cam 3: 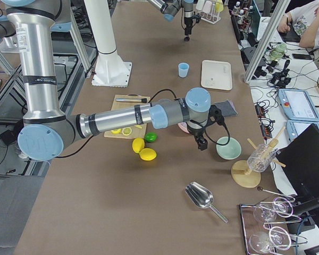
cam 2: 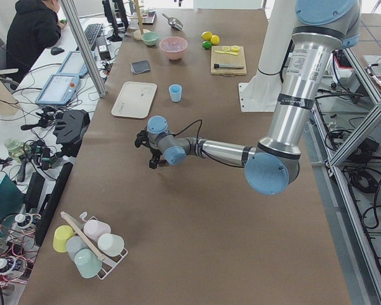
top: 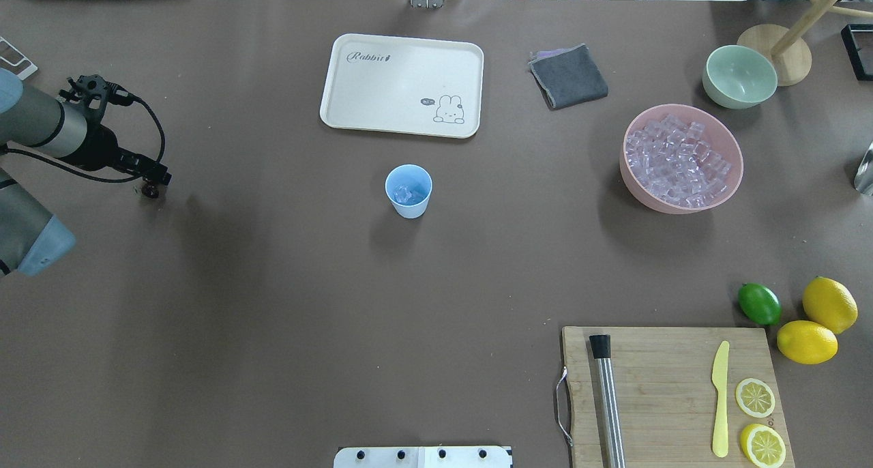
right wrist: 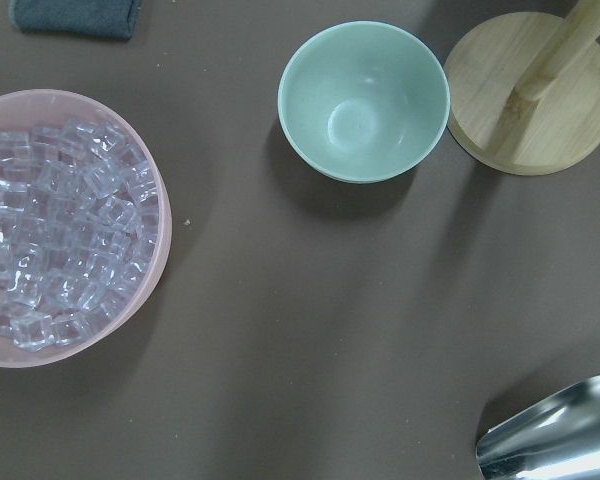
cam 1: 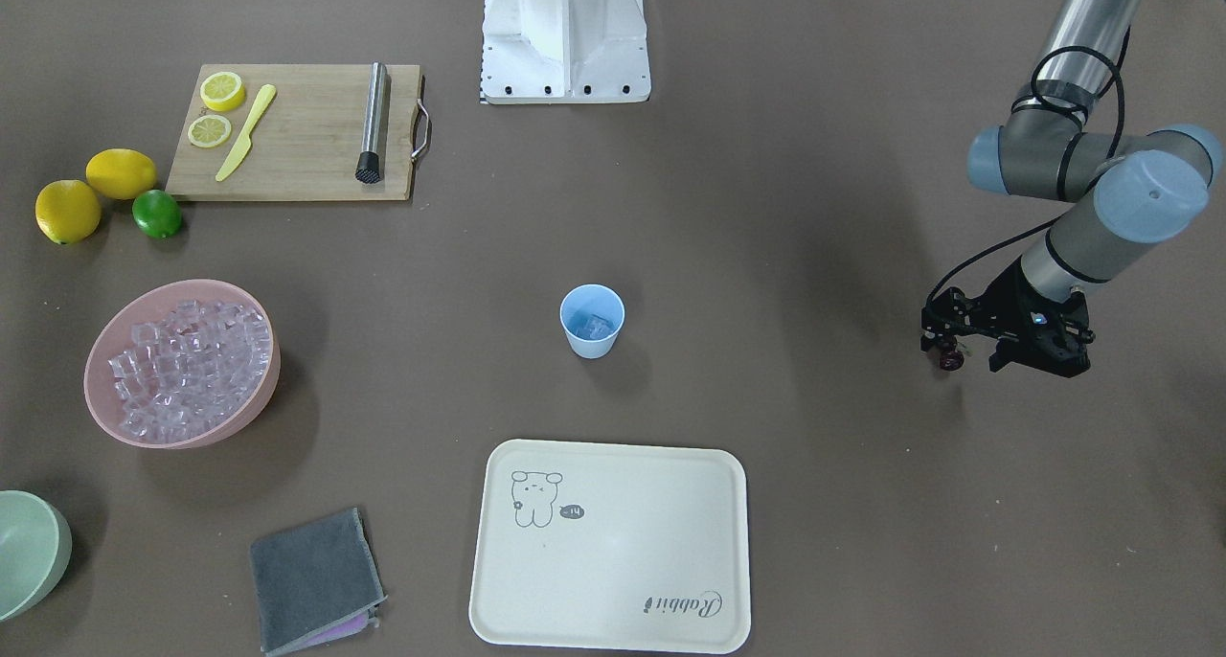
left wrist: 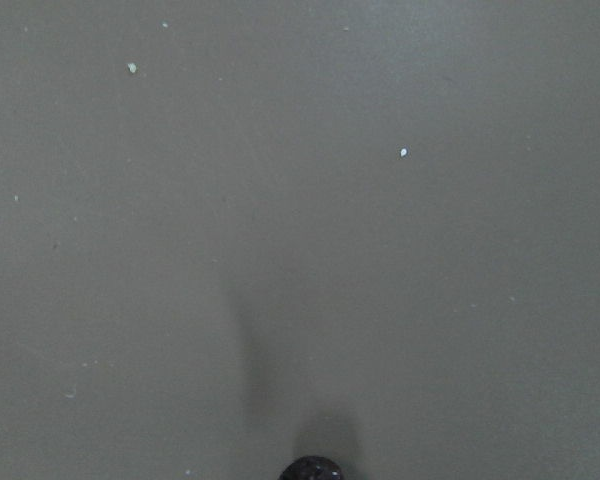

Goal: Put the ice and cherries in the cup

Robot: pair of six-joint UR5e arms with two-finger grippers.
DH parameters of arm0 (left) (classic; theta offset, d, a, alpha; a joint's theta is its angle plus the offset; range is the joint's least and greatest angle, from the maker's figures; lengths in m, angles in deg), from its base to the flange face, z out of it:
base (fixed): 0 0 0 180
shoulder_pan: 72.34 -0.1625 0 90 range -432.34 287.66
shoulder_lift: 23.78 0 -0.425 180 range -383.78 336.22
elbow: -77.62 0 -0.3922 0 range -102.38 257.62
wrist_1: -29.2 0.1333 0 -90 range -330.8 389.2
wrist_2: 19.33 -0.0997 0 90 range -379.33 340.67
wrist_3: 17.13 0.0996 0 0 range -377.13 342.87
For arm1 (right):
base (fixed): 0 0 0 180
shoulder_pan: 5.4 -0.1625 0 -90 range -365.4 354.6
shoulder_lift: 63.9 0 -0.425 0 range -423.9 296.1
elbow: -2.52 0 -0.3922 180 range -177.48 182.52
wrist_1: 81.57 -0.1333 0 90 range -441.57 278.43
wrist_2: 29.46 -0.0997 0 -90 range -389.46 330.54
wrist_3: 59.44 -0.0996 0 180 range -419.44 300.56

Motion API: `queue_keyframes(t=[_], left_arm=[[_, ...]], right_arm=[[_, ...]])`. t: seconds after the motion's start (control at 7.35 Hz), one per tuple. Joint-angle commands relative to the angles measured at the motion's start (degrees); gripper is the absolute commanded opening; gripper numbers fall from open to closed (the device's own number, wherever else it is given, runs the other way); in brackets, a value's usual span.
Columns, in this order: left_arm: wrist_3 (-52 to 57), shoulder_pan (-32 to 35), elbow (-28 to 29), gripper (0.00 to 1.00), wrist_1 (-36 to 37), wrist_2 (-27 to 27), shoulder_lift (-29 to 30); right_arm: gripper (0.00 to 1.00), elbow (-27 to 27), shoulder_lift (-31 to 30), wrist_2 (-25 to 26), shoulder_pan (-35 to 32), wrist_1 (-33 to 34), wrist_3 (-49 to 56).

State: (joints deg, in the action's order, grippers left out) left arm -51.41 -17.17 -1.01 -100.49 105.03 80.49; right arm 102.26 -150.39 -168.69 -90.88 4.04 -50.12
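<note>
The light-blue cup (cam 1: 591, 320) stands mid-table with a few ice cubes inside; it also shows in the overhead view (top: 408, 190). More ice (cam 1: 182, 360) fills the pink bowl (top: 634, 174). My left gripper (cam 1: 944, 352) is far out to my left, well away from the cup, open at the dark red cherries (cam 1: 949, 358), its tip just above the table (top: 149, 192). My right gripper (cam 3: 201, 143) shows only in the exterior right view, hovering between the pink bowl and the pale green bowl; I cannot tell whether it is open or shut.
A cream tray (cam 1: 613, 542) lies beyond the cup. A grey cloth (cam 1: 314, 578) and the pale green bowl (top: 740, 76) are near the pink bowl. A cutting board (top: 672, 393) holds a muddler, knife and lemon slices, beside lemons and a lime (top: 759, 303). A metal scoop (right wrist: 560, 430) lies at the right.
</note>
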Motion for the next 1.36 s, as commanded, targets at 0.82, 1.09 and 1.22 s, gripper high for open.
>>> queue_keyframes(t=[0.82,1.09,1.22], left_arm=[[-5.52,-0.15,-1.69,0.0,-1.36,-0.09,0.49],[-9.39,0.46,-8.18,0.0,3.35,1.48,4.24],[-11.84,0.38,-9.25,0.0,8.0,3.41,10.36]], right_arm=[[0.99,1.25,-2.63,0.2,-0.56,-0.26,0.0],[0.99,1.25,-2.63,0.11,-0.56,-0.26,0.0],[0.99,1.34,-2.63,0.11,-0.56,-0.18,-0.09]])
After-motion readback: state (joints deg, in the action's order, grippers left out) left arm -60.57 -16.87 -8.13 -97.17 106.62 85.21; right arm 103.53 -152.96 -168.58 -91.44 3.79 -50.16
